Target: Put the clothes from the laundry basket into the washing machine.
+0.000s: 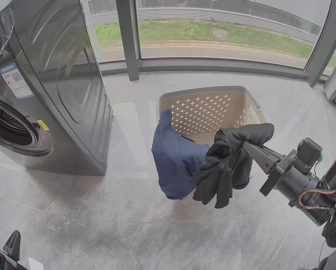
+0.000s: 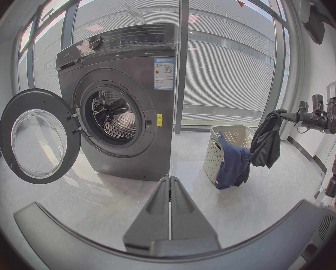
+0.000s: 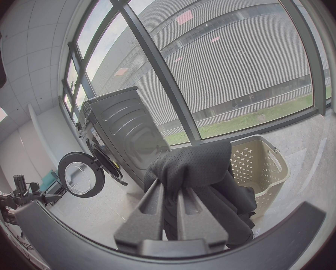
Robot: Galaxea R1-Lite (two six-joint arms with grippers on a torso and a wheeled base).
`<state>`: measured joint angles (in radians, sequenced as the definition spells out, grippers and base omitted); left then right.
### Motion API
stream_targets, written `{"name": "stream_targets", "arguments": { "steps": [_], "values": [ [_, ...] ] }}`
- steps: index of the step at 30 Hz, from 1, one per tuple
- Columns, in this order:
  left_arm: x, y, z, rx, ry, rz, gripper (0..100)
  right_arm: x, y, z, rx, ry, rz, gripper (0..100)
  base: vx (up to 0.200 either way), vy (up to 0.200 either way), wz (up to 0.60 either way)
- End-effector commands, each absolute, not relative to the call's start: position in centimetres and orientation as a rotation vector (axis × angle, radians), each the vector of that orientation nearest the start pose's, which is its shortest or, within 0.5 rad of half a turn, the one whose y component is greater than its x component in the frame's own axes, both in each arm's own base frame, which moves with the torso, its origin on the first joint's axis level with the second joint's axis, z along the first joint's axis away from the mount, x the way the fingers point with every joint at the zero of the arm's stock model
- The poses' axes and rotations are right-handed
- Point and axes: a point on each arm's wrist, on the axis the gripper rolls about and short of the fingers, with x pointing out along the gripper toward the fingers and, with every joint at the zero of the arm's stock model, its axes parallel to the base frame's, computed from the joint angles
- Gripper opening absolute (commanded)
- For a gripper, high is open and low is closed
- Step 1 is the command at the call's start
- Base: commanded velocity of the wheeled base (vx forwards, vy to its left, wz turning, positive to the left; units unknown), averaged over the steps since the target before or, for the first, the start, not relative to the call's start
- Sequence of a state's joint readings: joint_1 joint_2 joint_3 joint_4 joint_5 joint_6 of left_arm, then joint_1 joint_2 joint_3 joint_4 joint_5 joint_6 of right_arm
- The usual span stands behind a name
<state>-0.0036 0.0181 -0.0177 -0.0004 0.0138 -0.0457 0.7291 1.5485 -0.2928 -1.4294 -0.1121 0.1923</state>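
Right now the black garment (image 1: 228, 158) hangs pinched in my right gripper (image 1: 246, 144) over the near rim of the basket (image 1: 209, 90), touching the blue garment (image 1: 175, 162) draped there. The washer (image 1: 63, 75) stands open, well apart. My left gripper (image 2: 170, 180) is pressed together, empty.

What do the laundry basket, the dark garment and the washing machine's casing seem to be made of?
Laundry basket: likely moulded plastic, matt beige; rigid walls with star-shaped holes.
Dark garment: soft fabric, perhaps knit; it drapes in folds from the right tool.
Washing machine: probably painted metal; grey satin sheen, pressed panels.
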Motion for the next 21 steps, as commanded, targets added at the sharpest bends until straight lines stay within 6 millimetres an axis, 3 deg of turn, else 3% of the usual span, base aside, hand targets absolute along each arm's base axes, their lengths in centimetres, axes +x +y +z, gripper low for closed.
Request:
{"name": "stream_targets", "arguments": {
  "steps": [1,21],
  "values": [
    [-2.27,0.04,7.57,-0.046,0.000,0.011,0,16.58,14.51,17.58,0.259,-0.106,0.631,0,0.000,0.200,0.00],
    [-2.27,0.04,7.57,-0.046,0.000,0.009,0,16.55,14.47,17.77,0.264,-0.114,0.630,0,0.000,0.200,0.00]
  ]
}}
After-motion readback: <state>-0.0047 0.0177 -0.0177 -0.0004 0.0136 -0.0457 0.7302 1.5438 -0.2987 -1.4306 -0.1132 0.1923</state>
